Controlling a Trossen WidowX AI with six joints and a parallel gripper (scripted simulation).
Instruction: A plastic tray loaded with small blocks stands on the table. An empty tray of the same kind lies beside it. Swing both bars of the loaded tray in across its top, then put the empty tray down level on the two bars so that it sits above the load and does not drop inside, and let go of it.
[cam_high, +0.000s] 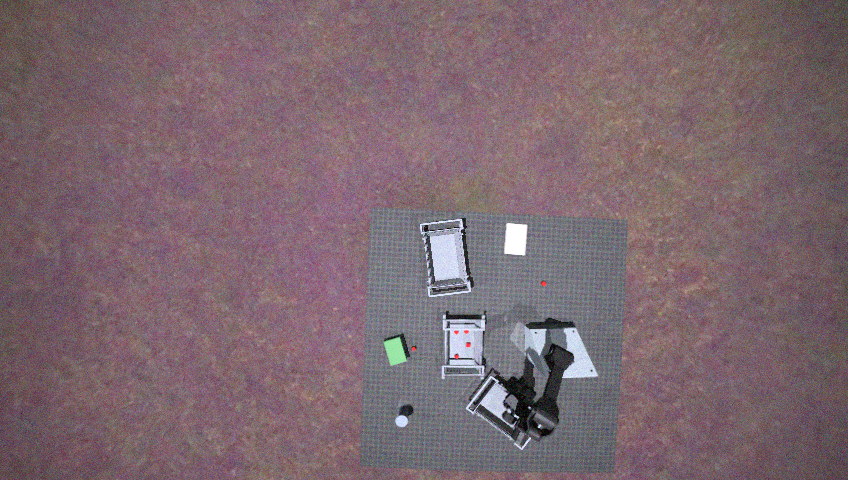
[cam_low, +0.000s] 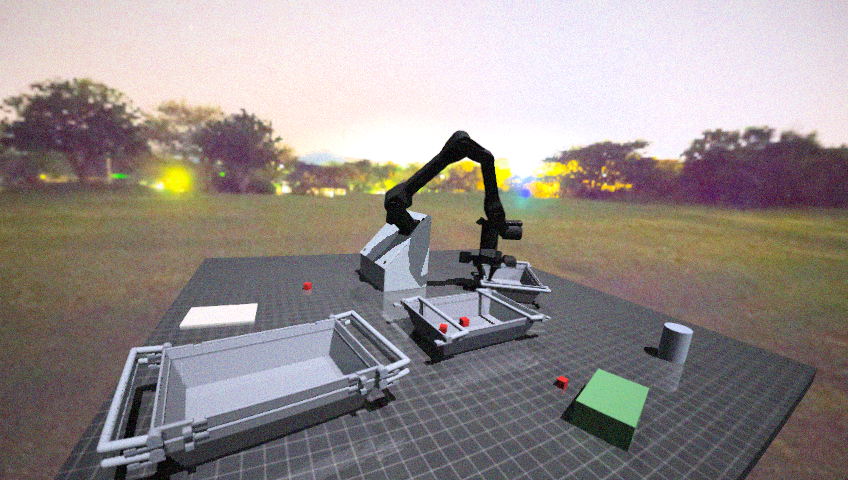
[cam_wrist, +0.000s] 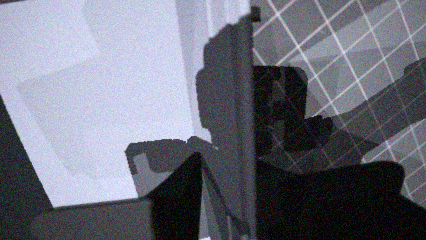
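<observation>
Gripper (cam_low: 489, 259) is down on the empty tray (cam_high: 490, 404), at its long side wall nearest the arm base. Fingers nearly closed, one each side of that wall: inner finger (cam_wrist: 170, 155) over the tray floor, outer one (cam_wrist: 285, 100) outside over the mat. They look clamped on the wall (wrist view is dark, so actual contact is hard to confirm). Tray sits on the mat (cam_high: 583, 428), rotated diag. relative to the others.

Loaded tray (cam_high: 463, 352) is just beside the empty one, nearer mat centre, squared to the grid. Red blocks (cam_high: 468, 344) inside, 4 visible from the top cam. Its bars: in the ext. view both wire bars (cam_low: 437, 314) seem to lie across the top, running crosswise, one toward each end. Top view too small to confirm.

Other stuff on the mat:
- big tray (cam_low: 249, 380), same style, larger, far side from the arm, bars swung out over the ends
- white slab (cam_high: 515, 239) near it
- green box (cam_high: 394, 350) w/ a loose red cube (cam_high: 414, 348) just beside it
- another loose red cube (cam_high: 543, 283) btwn the white slab and the arm base
- grey cylinder (cam_low: 674, 342) near the mat edge
- arm base (cam_low: 397, 255), a grey wedge-shaped pedestal; arm arcs up from it and drops down to the empty tray.
</observation>
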